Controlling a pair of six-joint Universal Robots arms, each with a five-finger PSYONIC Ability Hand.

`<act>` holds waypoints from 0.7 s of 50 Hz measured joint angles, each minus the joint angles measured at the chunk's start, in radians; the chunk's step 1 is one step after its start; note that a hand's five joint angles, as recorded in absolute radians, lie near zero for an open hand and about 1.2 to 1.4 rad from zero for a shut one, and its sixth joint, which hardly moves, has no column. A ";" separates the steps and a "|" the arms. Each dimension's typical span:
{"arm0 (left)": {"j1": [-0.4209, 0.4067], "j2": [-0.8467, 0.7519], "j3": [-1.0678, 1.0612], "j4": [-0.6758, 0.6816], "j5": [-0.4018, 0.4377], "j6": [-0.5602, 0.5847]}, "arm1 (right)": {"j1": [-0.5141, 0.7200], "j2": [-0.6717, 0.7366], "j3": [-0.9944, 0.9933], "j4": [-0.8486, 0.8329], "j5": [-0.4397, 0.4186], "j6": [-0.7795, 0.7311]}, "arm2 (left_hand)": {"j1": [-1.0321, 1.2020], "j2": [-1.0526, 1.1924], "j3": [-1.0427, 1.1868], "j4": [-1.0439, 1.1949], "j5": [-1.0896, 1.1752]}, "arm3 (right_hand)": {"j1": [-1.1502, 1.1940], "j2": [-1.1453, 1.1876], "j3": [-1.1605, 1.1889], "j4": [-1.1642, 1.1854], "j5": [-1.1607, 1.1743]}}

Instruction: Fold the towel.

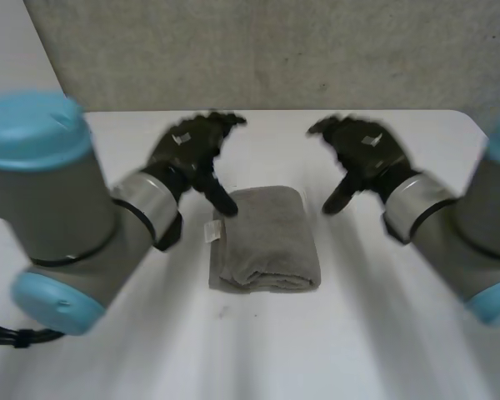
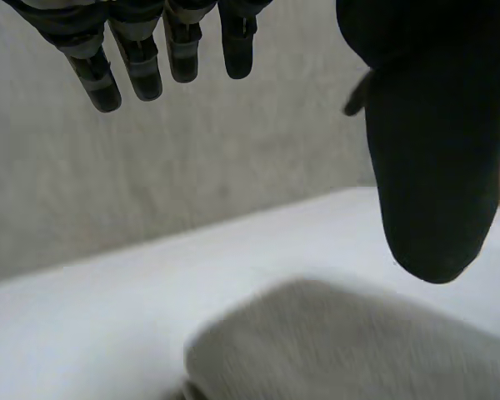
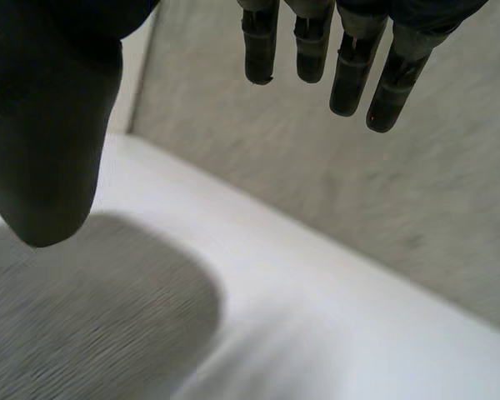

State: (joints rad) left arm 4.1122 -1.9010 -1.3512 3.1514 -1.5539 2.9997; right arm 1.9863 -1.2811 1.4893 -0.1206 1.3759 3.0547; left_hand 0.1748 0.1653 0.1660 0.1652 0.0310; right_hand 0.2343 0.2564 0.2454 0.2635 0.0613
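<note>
**Folded grey towel on a white table, an open robot hand on either side**

A grey terry towel (image 1: 267,240) lies folded into a thick, soft rectangle near the middle of the smooth white table (image 1: 258,342). Its near edge is a rounded roll of layers. A small white label (image 1: 210,232) sticks out at its left edge.

The black left hand (image 1: 190,148) hangs over the towel's far left corner. Its fingers (image 2: 142,62) are straight and spread away from the thumb, holding nothing. The thumb points down at that corner; I cannot tell if it touches.

The black right hand (image 1: 365,152) hovers just beside the far right corner, its fingers (image 3: 350,75) likewise straight and empty, its thumb apart from the cloth.

A rough grey wall (image 1: 275,50) stands behind the table.
</note>
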 measured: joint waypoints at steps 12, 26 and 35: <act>0.116 0.195 0.131 -0.289 -0.117 0.043 | -0.118 -0.206 -0.113 0.222 0.144 -0.004 | 0.000 0.000 0.000 0.000 0.000 | 0.000 0.000 0.000 0.000 0.000; 0.148 0.227 0.193 -0.436 -0.118 0.037 | -0.124 -0.217 -0.145 0.274 0.144 -0.012 | 0.000 0.000 0.000 0.000 0.000 | 0.000 0.000 0.000 0.000 0.000; 0.143 0.230 0.180 -0.428 -0.118 0.036 | -0.120 -0.215 -0.145 0.286 0.138 -0.013 | 0.000 0.000 0.000 0.000 0.000 | 0.000 0.000 0.000 0.000 0.000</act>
State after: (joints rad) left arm 4.2556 -1.6711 -1.1709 2.7238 -1.6720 3.0353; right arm 1.8667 -1.4966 1.3441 0.1655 1.5135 3.0419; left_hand 0.1748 0.1651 0.1661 0.1649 0.0310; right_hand 0.2343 0.2564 0.2454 0.2634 0.0613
